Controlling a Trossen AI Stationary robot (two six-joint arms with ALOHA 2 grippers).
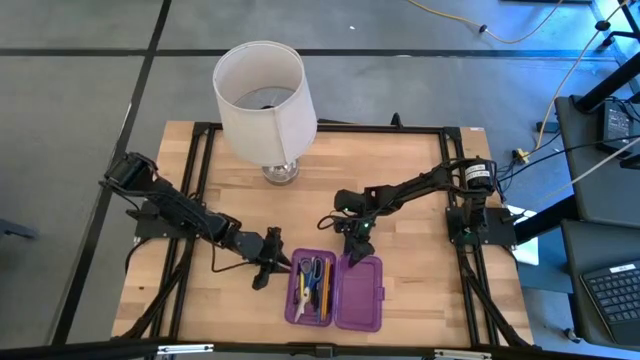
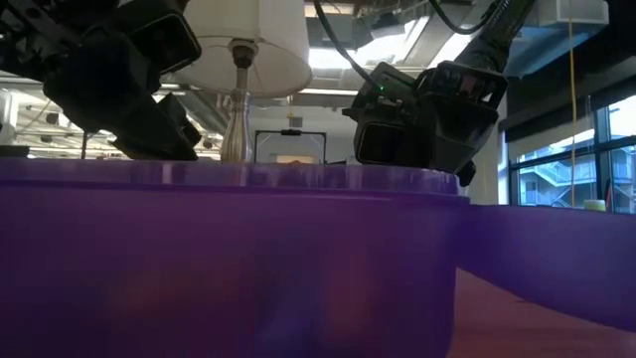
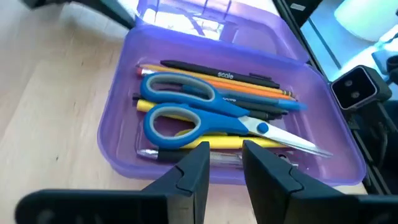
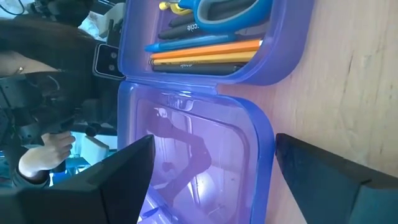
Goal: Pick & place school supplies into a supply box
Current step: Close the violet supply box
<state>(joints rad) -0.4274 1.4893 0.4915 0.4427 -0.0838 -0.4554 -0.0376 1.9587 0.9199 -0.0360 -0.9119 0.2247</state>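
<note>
Two arms: both were over the wooden table [image 1: 400, 180], one on each side of the purple box.
Supply box [image 1: 335, 290]: it lay open and flat near the front edge of the table, its two halves side by side.
Filled half [image 3: 124, 93]: it was the half on the left arm's side, and the school things lay in it.
Scissors [image 3: 205, 115]: blue-handled, they lay on top of some of the pens, blades shut.
Pencils [image 3: 249, 87]: yellow and orange ones lay side by side beside the scissors.
Pens [image 3: 217, 71]: slim dark ones lay along the pencils.
Empty half [image 4: 193, 155]: it was the half on the right arm's side, with nothing in it.
Left gripper [image 3: 225, 168]: it was just beside the filled half, its fingers a little apart and holding nothing.
Right gripper [image 4: 211, 168]: it hung over the empty half, its fingers spread wide and holding nothing.
Lamp [image 1: 262, 100]: white-shaded, it stood at the back of the table, well apart from the box.
</note>
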